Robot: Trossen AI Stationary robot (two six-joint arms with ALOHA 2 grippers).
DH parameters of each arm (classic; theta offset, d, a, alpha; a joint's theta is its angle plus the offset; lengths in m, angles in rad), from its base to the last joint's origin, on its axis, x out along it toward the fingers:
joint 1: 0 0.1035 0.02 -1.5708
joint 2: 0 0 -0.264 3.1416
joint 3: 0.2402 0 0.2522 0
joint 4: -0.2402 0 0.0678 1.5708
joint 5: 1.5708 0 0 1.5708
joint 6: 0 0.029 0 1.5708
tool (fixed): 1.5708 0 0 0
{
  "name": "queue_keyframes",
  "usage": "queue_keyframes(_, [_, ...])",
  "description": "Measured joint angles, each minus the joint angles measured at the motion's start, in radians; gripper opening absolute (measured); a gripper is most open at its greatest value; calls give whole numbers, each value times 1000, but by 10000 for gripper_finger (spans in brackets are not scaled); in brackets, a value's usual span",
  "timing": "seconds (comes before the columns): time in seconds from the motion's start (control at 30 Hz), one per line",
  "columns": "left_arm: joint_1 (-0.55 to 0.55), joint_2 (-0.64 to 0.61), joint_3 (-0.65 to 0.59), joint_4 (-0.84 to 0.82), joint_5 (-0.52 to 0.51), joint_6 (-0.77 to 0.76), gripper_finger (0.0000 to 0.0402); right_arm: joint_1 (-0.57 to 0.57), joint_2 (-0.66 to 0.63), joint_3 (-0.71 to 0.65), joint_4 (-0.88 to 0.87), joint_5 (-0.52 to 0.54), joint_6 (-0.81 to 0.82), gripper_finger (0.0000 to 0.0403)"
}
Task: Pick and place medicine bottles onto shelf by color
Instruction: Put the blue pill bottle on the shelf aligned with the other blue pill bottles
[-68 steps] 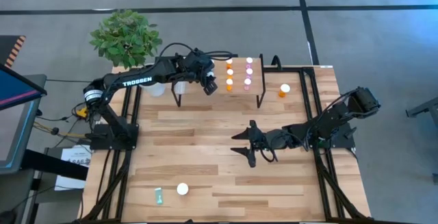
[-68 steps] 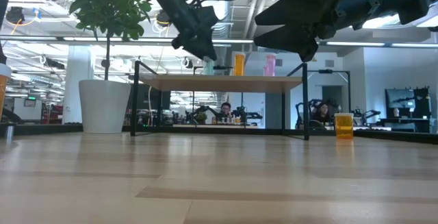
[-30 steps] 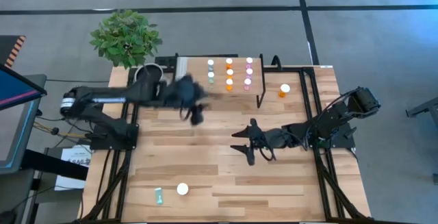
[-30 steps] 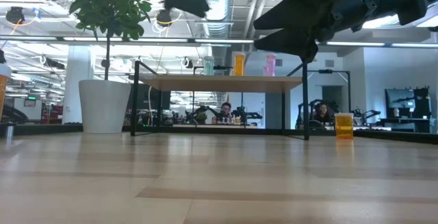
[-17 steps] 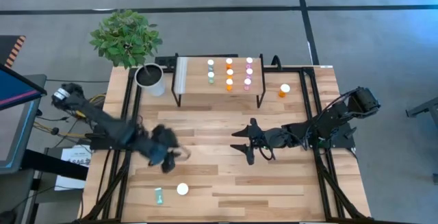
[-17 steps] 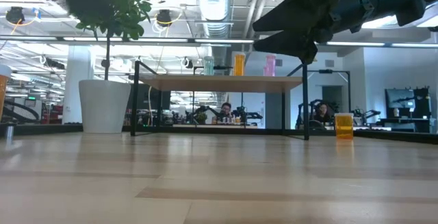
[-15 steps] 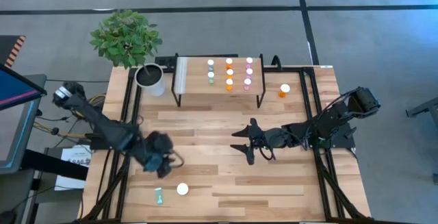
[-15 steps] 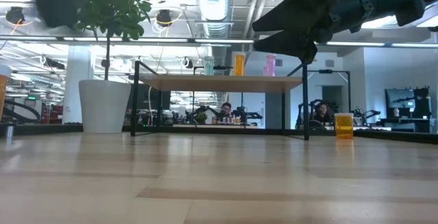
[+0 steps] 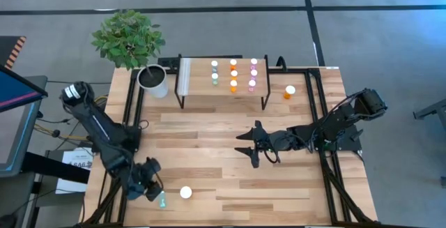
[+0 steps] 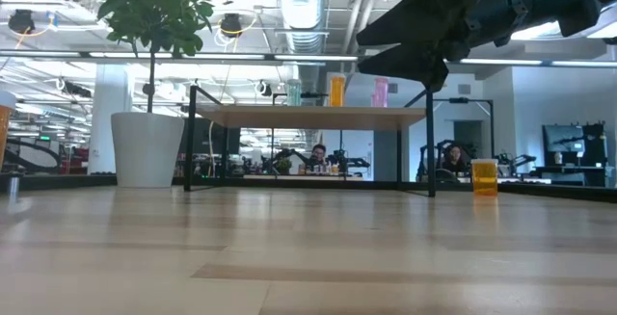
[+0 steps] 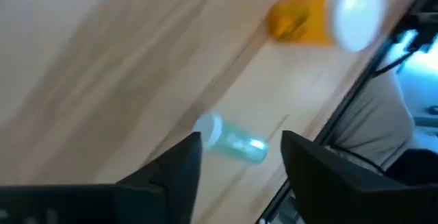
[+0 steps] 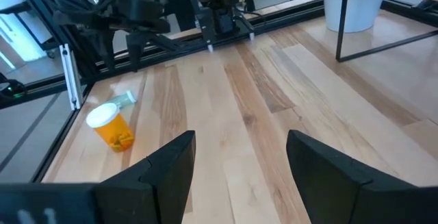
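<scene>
Left gripper [image 9: 155, 192] with fingers spread, empty, above small teal translucent pill bottle [image 11: 231, 141] lying by upright orange white-capped bottle [image 9: 185, 192], right gripper [image 9: 249, 148] spread mid-table, light-wood shelf [image 9: 198, 81] holding bottles well apart

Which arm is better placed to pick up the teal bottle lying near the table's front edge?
Left. The left gripper hangs right beside the teal bottle, fingers open; the right gripper waits at mid-table.

left gripper [image 9: 155, 192] open, low
</scene>
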Motion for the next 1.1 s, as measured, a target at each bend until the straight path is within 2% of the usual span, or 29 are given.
queue_keyframes(0.13, [-55, 60, 0, 20, 45, -209, 237, 0, 0, 0, -4, 0, 0, 255])
queue_keyframes(0.27, [-67, 135, 0, 134, 61, -329, 273, 0, 0, 0, -15, 0, 0, 255])
queue_keyframes(0.37, [-66, 208, 0, 237, 61, -375, 283, 0, 0, 0, -21, 0, -1, 255])
queue_keyframes(0.53, [-63, 327, 3, 318, 131, -446, 284, -1, 0, 0, -21, 0, -1, 255])
queue_keyframes(0.73, [-48, 390, 12, 327, 170, -475, 257, -1, 0, 0, -25, 0, -2, 255])
queue_keyframes(0.97, [-14, 388, 10, 301, 186, -405, 166, -1, 0, 0, -26, 0, -2, 255])
queue_keyframes(1.1, [-10, 388, 8, 293, 140, -398, 124, -1, 0, 0, -26, 0, -2, 255])
